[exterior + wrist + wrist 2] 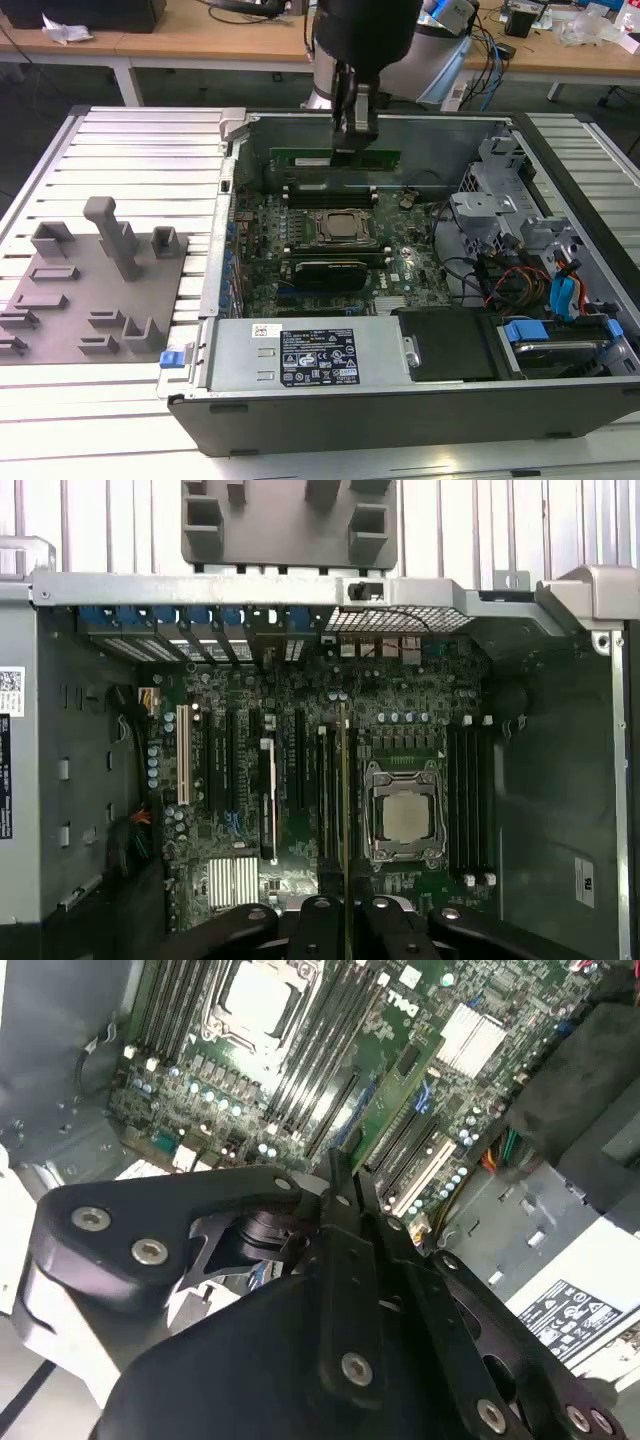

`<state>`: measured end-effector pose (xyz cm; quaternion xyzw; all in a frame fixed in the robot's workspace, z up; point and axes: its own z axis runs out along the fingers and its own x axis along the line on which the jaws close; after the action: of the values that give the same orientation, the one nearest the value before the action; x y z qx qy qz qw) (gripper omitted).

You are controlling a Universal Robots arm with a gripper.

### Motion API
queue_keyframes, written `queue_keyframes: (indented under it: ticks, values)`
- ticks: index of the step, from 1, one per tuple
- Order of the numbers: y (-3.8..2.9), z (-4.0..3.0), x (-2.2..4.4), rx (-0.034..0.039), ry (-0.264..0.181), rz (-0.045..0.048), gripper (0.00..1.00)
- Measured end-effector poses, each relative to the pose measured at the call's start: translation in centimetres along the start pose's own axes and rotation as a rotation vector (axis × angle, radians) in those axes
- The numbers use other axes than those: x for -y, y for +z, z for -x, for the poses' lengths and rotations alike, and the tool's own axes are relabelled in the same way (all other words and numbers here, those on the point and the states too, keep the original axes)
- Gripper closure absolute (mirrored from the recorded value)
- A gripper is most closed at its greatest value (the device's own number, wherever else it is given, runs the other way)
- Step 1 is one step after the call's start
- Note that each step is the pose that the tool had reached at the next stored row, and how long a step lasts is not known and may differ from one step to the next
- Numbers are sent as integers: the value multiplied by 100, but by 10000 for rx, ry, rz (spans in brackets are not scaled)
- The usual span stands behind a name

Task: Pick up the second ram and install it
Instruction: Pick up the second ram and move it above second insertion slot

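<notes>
The black two-fingered gripper [355, 146] clamps the long, thin green ram stick [300, 157] above the green motherboard [405, 268].

The arm [365, 30] points straight down, its pincer [355, 143] clamped on the second ram [300, 158]
</notes>
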<state>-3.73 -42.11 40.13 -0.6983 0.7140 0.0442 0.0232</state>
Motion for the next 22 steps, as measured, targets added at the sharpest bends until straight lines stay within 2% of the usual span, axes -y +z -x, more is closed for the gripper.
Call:
queue_keyframes:
  ticks: [1, 13, 15, 19, 22]
  values:
    - [39, 10, 112, -4, -2, 1, 86]
    - [89, 22, 248, -3, -5, 1, 86]
    - [110, 32, 315, -4, -6, 2, 86]
    - [158, 32, 326, -6, -11, 2, 86]
    - [229, 100, 326, -3, -20, 2, 86]
